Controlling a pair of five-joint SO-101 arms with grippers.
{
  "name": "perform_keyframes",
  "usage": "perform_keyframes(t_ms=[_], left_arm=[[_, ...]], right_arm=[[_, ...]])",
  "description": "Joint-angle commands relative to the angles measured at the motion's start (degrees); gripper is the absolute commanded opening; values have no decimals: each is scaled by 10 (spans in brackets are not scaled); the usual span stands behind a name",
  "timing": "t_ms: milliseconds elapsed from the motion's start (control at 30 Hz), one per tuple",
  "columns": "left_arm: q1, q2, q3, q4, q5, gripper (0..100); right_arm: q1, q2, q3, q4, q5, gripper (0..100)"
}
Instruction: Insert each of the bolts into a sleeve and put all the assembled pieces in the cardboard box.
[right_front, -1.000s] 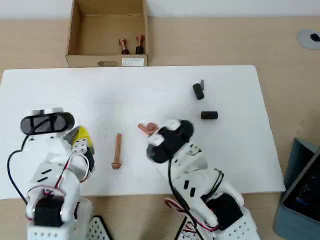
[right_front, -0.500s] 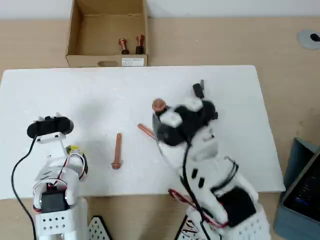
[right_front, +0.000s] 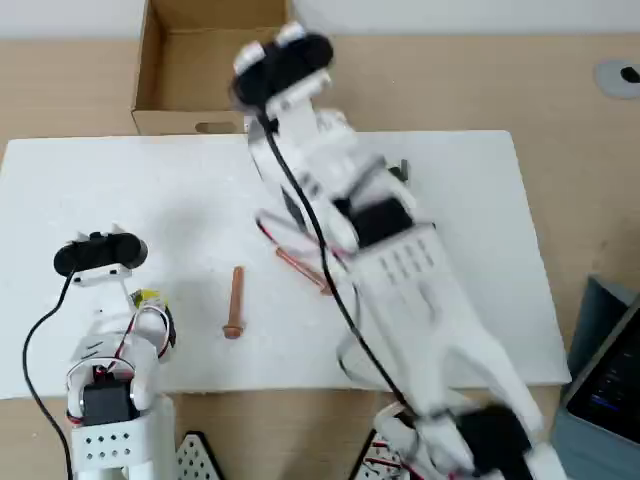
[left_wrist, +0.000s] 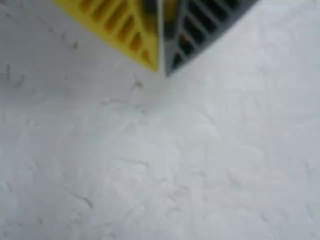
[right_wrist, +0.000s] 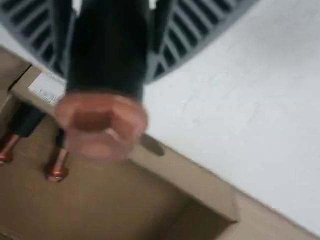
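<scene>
- Copper and black fill my right gripper (right_wrist: 109, 75): it is pinching a bolt-in-sleeve piece (right_wrist: 102, 122), with the black sleeve between the ribbed grey fingers and the copper bolt head sticking out past them.
- That piece hangs right above the front wall of the cardboard box (right_wrist: 192, 180), near its right corner.
- Inside the box, two finished pieces (right_wrist: 56, 169) lie side by side on the floor against that same front wall.
- From the high view, my right arm (right_front: 390, 250) stretches diagonally across the mat, and its wrist reaches the box (right_front: 160, 70) at the front right corner.
- My left gripper (left_wrist: 161, 62) is pressed together, yellow tip against grey tip. It points down at the mat, well away from the box and close to my left base (right_front: 105, 400).
- A loose bolt (right_front: 234, 300) lies on the mat, well in front of the box and between my two arms.
- A second bolt (right_front: 295, 262) lies slantwise nearer the box, partly under my right arm.
- The white mat (right_front: 120, 190) is faintly creased and pitted, and its far edge meets the box's front wall.
- The wooden desk (right_front: 480, 85) carries both the mat and the box.
- A grey disc (right_front: 615, 76) sits on the desk far to the right of the box.
- A grey case (right_front: 600, 380) stands past the mat's right edge, well apart from the box.
</scene>
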Motion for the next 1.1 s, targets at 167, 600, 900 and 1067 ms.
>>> perform_keyframes(t_ms=[167,600,900,1067], left_arm=[[-3,-3,-3,-11,-3,3],[-2,-3,-3,-11,-4,3],[-2,-3,-3,-8,-4,3],[-2,-3,-3,-8,-4,3]], right_arm=[[14,304,-375,-20,0,9],[-1,720,-830,-18,108,9],[-29,907,-1008,-18,222,11],[-37,952,-1049,-17,243,12]])
